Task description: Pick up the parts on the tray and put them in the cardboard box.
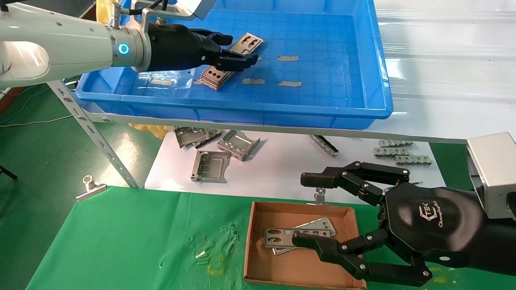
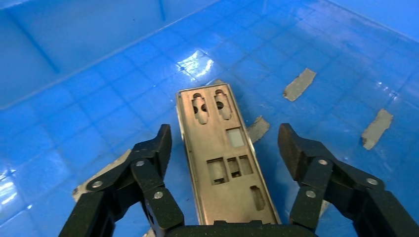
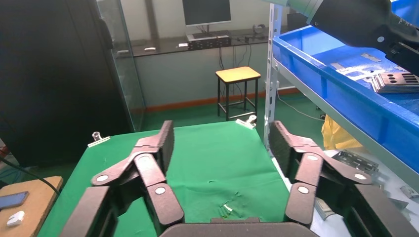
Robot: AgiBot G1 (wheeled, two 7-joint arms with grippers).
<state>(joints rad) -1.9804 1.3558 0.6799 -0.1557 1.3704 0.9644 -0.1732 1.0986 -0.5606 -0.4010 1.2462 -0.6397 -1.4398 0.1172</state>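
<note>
Inside the cardboard box lie two parts.

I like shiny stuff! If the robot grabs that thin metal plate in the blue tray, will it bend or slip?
Probably stays stiff: the metal plate looks like flat metal. It may slip, looking smooth and glossy. The left gripper straddles it, open.
</note>
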